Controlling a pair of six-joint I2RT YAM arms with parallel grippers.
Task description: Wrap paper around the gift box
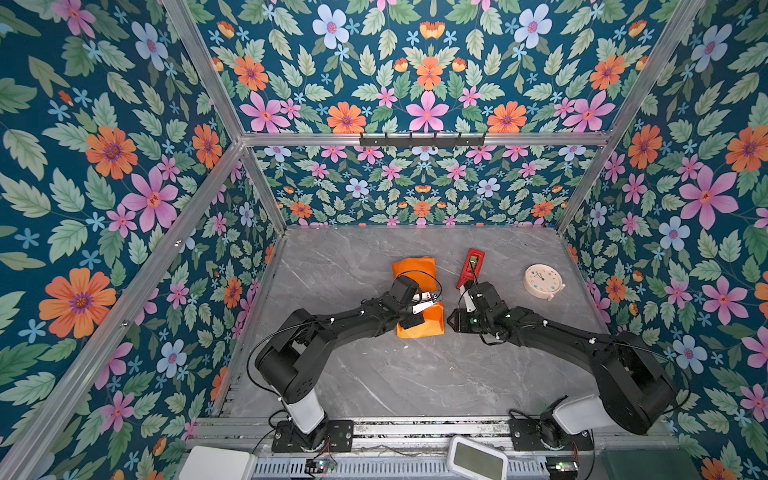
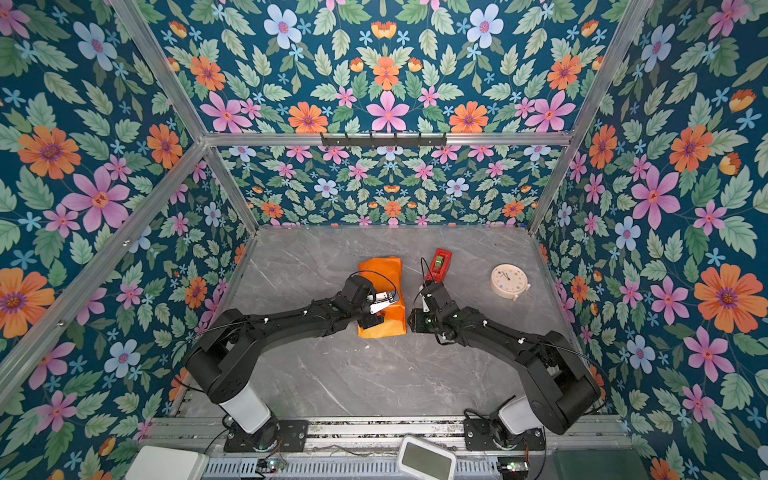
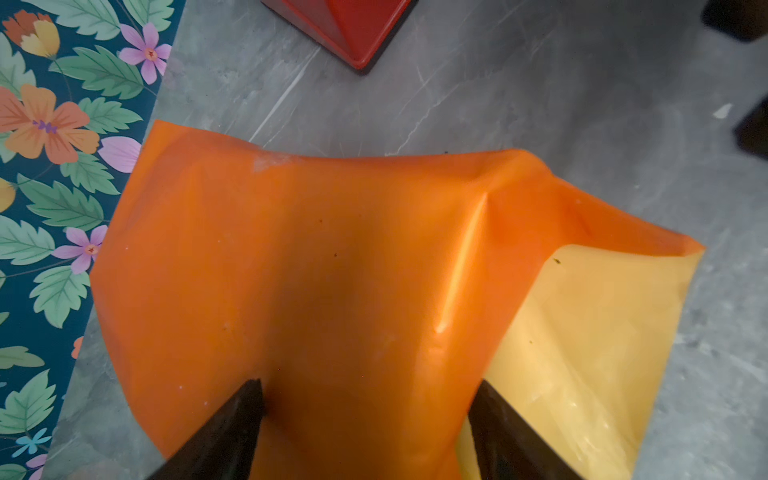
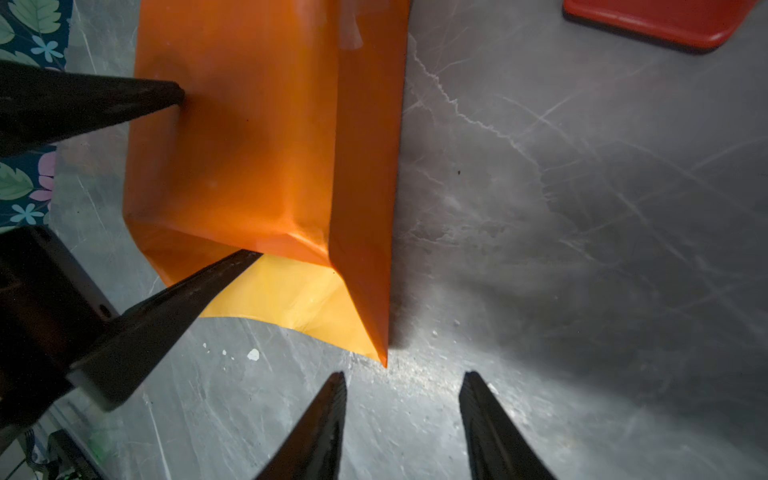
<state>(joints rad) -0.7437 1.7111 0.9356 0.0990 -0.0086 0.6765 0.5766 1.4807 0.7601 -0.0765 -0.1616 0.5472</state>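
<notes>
Paper (image 1: 415,269): orange face outward, folded into a box-shaped parcel at the centre of the table (image 1: 332,270), lying near to far, with the yellow inner face showing at a loose near-end flap. Gift box: covered by the paper, not visible. Left gripper (image 3: 370,384): jaws spread wide, tips resting on the parcel's near part. Right gripper (image 4: 404,376): jaws parted, empty, over bare table just right of the parcel. Red tape dispenser (image 1: 471,268): right of the parcel, toward the far side. Round clock (image 1: 542,281): farther right.

i count, off-task: red dispenser (image 1: 471,267) and cream clock (image 1: 542,281), apart on grey marble table (image 1: 374,374); black hook rail (image 1: 422,139) on floral wall (image 1: 415,195).
</notes>
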